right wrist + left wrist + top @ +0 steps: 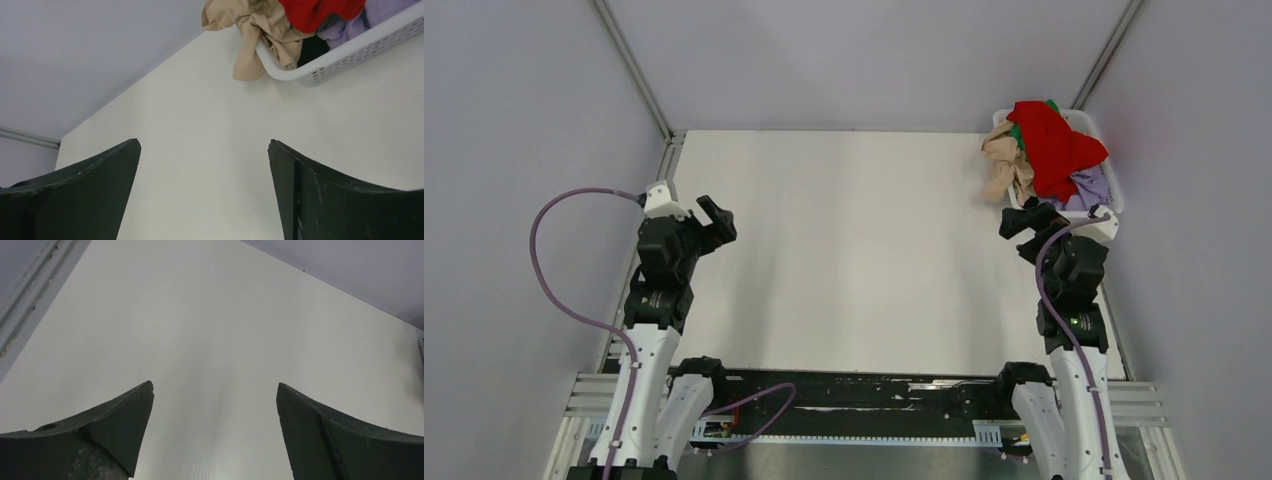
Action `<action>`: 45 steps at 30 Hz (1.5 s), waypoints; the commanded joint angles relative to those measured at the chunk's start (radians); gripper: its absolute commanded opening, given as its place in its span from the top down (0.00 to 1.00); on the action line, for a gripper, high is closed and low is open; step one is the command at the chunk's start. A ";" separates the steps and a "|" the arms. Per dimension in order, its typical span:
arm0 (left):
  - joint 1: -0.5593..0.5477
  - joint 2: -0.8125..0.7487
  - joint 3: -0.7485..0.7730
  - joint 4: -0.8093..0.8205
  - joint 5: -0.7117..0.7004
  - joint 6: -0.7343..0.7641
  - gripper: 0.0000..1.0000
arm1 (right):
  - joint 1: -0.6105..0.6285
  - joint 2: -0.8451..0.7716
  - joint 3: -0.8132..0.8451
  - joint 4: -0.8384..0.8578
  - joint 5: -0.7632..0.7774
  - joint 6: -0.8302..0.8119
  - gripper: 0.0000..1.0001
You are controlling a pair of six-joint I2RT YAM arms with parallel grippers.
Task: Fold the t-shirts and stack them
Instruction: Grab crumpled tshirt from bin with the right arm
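The t-shirts lie crumpled in a white basket [1112, 190] at the table's far right corner. The red one [1052, 145] is on top, a bit of green [1018, 136] shows beside it, the beige-tan one [1006, 165] hangs over the basket's left rim, and the lavender one [1090, 186] is at the near side. In the right wrist view the beige one [260, 30], red one [320, 10] and lavender one [360, 25] show at the top. My right gripper [1027, 220] is open and empty just in front of the basket. My left gripper [715, 222] is open and empty at the table's left side.
The white table [854, 250] spans the middle of the top view. Grey walls and metal frame rails [629, 65] enclose it on the left, back and right. The basket's perforated wall [350, 52] is close ahead of the right fingers [300, 185].
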 commanded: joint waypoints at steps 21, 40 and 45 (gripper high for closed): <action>0.002 0.081 0.125 -0.043 -0.013 -0.037 0.00 | -0.244 0.865 0.668 -0.076 0.030 -0.169 0.01; 0.002 0.049 0.100 -0.019 -0.087 -0.066 0.00 | -0.284 1.433 1.181 -0.102 -0.016 -0.301 0.74; 0.002 0.049 0.096 -0.014 -0.085 -0.072 0.00 | -0.283 1.357 1.173 -0.102 0.009 -0.334 0.85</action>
